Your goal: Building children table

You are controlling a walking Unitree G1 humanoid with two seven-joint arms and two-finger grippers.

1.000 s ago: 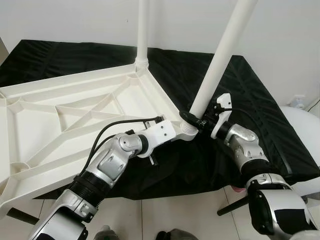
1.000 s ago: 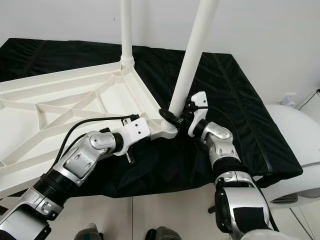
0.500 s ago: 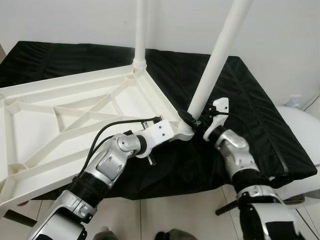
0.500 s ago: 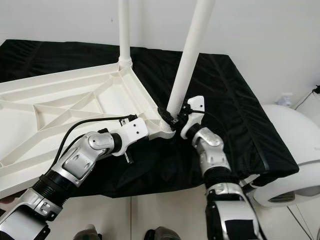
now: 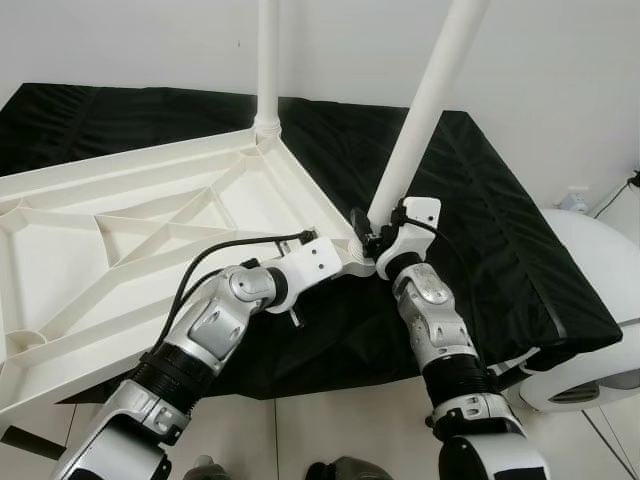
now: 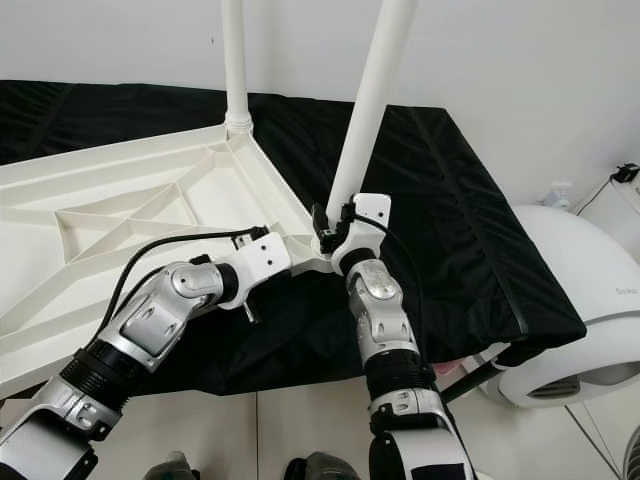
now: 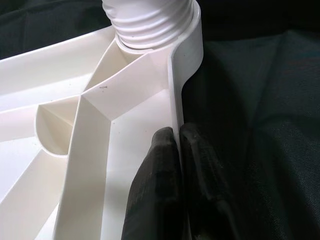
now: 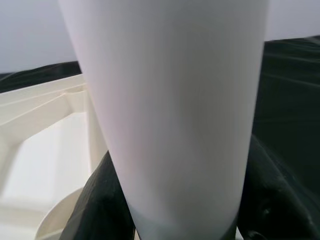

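the white tabletop lay upside down on a black cloth. the left gripper pinched its rim near the corner socket. the right gripper clasped the tilted leg at its base; the leg's top was cut off. a second leg stood at the far corner.

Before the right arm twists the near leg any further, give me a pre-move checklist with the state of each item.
1. Right gripper clamped round the near leg just above its base: ok.
2. Left gripper pinching the tabletop rim beside the corner socket: ok.
3. Near leg upright in the socket: not ok, it leans.
4. Thread fully seated: cannot tell.
5. Far leg standing in its corner: ok.
6. Tabletop resting upside down on the black cloth: ok.
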